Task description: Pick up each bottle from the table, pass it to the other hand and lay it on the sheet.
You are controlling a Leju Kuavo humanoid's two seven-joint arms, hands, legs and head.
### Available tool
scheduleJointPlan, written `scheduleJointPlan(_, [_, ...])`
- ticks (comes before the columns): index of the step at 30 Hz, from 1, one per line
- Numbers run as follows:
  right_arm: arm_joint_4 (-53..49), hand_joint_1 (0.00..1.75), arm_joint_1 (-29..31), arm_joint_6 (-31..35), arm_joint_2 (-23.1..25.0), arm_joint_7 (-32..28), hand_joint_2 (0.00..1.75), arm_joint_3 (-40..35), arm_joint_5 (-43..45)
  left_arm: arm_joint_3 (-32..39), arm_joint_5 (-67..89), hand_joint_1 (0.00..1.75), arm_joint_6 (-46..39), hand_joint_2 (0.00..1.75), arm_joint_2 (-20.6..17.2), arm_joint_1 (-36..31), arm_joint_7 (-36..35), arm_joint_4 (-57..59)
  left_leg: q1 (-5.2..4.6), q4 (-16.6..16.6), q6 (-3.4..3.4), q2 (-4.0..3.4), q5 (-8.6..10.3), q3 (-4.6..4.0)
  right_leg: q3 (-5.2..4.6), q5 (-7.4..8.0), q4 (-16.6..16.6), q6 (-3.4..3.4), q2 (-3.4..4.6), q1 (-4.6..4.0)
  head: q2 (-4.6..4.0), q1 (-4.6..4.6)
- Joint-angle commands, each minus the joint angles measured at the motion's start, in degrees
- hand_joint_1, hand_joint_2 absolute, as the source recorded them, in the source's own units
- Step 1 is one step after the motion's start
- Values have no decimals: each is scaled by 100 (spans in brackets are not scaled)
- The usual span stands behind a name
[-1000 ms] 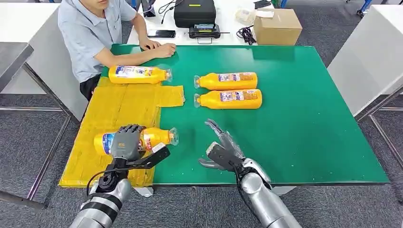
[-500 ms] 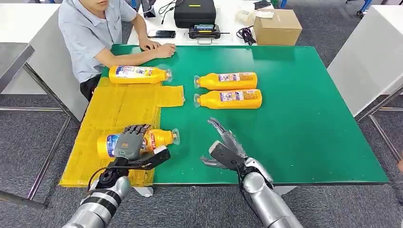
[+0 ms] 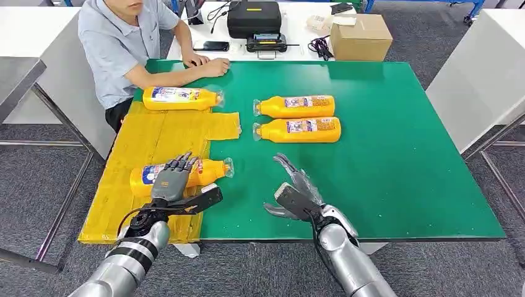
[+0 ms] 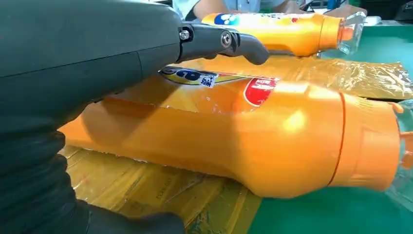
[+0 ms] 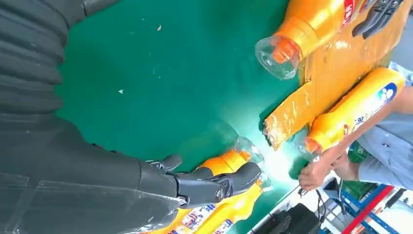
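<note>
An orange bottle [image 3: 204,172] [image 4: 253,141] lies on its side on the yellow sheet [image 3: 148,139], its clear cap past the sheet's edge over the green table [image 3: 384,161]. My left hand [image 3: 170,185] [image 4: 87,58] hovers over its middle with fingers stretched out; in the left wrist view a gap shows between a finger [image 4: 229,41] and the bottle. A second bottle [image 3: 181,98] lies at the sheet's far end. Two more bottles [image 3: 296,106] [image 3: 298,129] lie side by side on the green table. My right hand [image 3: 296,193] [image 5: 146,190] is spread and empty near the front edge.
A person sits at the far left corner, hand [image 3: 213,65] resting on the table close to the far bottle. Behind the green table stand a black case [image 3: 254,17] and a cardboard box [image 3: 361,36]. The table's right half is bare green.
My left hand's fingers have uncurled from the near bottle and now stretch flat over it. The bottle has settled slightly farther from me on the sheet. My right hand has barely moved.
</note>
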State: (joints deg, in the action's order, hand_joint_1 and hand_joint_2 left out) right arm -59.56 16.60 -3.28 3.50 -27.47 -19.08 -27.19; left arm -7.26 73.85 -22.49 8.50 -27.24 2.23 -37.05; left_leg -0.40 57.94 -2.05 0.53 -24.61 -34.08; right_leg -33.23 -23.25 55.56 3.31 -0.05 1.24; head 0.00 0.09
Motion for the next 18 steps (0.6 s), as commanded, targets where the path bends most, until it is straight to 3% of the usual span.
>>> scheduleJointPlan(1, [25,0,37,-25,-106,14,175,129,-56,-281,31,0,-275,175,-23,144,119,272,3,-4,8,-6,-3,12,11,-2,-5,-10,3,-3,0,0])
scheduleJointPlan(14, [10,0,19,-22,-111,13,175,135,-60,-306,42,0,-251,175,1,163,92,221,5,-2,12,-8,-6,13,13,-3,-3,-15,6,-6,0,0])
scheduleJointPlan(16, [-13,0,-5,3,-97,7,175,168,-67,-335,4,0,-658,175,42,271,232,-58,5,-2,12,-9,-6,13,13,-3,-3,-15,7,-6,0,0])
scheduleJointPlan(18, [-242,0,-182,195,-33,-27,175,397,-6,-450,-218,0,-1096,175,236,717,568,-1087,8,-3,13,-8,-7,15,16,-3,-7,-16,5,-9,0,0])
